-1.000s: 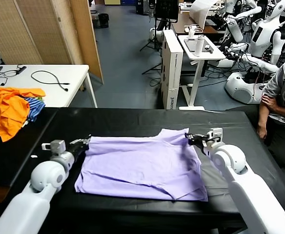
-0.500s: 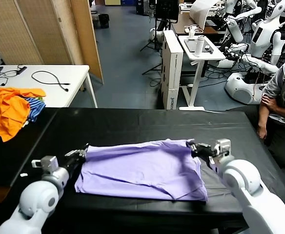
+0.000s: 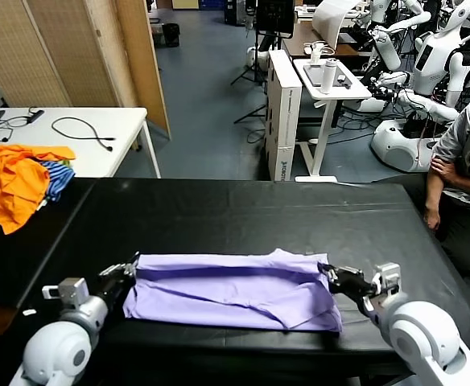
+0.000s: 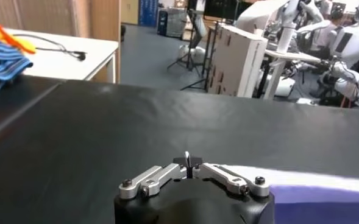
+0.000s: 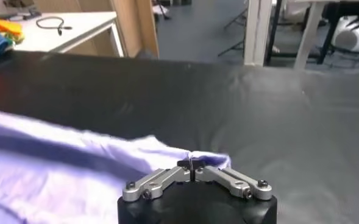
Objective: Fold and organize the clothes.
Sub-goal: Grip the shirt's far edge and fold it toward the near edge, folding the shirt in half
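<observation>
With each claw pinching a far corner, the left claw lower left and the right claw lower right, the lavender T-shirt lies doubled across the black table, seemingly to fold it in half.

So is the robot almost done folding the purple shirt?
Not yet. The far edge of the T-shirt is already folded toward the robot, making a narrow band. The left gripper and right gripper are both shut on its corners. Folding it smaller and tidying it away are left.
</observation>
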Controlling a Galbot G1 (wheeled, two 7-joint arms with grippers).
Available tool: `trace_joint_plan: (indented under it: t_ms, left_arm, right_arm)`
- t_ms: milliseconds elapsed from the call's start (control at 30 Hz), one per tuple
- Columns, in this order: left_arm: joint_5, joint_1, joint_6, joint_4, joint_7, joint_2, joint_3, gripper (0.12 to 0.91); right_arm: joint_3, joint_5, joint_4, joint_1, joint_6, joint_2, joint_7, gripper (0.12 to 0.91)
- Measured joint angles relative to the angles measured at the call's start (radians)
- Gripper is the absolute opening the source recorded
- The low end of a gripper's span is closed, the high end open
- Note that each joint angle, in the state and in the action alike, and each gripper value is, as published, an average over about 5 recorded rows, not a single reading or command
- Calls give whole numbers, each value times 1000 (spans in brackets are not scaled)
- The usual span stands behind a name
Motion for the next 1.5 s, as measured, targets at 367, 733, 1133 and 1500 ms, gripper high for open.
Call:
trace_joint_plan:
  t_ms: [367, 733, 1133, 1500]
  left_arm:
    - [20, 78, 9, -26, -15, -31, -14, 155]
    - [56, 126, 68, -74, -39, -55, -47, 687]
    - [63, 29, -2, -20, -77, -70, -9, 907]
    - [69, -55, -22, 87, -67, -92, 40, 907]
  right_arm:
    - [-14, -11, 7, -52, 0, 1, 3, 156]
    - [32, 3, 59, -71, 0, 6, 0, 789]
    - [-6, -54, -63, 72, 0, 100, 21, 907]
    - [-45, -76, -197, 158, 57, 191, 40, 890]
